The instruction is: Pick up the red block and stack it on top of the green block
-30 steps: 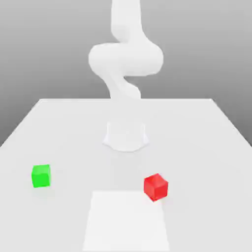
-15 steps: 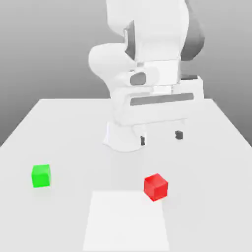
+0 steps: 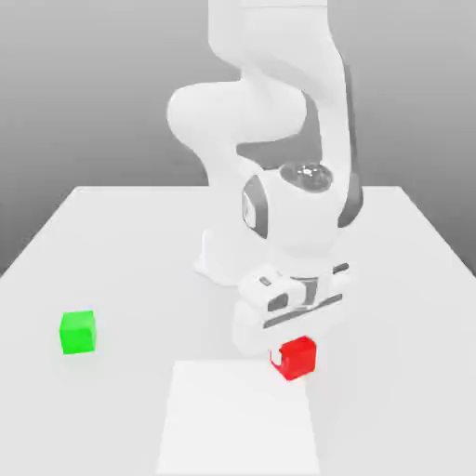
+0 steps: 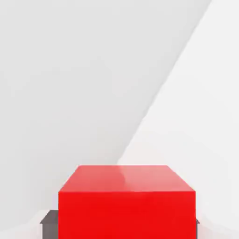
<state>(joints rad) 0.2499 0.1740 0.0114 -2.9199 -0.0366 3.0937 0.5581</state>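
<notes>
White 2-finger robot hand (image 3: 296, 358) is clamped on the glossy red cube (image 3: 297, 359), 1 dark fingertip against each of 2 opposite sides in the hand view. Red cube's at the exterior view's right of centre, btwn fingers, low by the white counter (image 3: 139, 251); can't tell if its underside touches. It's at the far right corner of the brighter white rectangular patch (image 3: 239, 418), exterior view. Patch edge runs diagonally past the cube in the hand view. Plain bright green cube (image 3: 78, 333) sits on the counter at the exterior view's left, well apart from hand + red cube, nothing on top. White arm w/ dark grey joint trim (image 3: 297, 209) reaches down over the red cube, hand tilted in the exterior view.
</notes>
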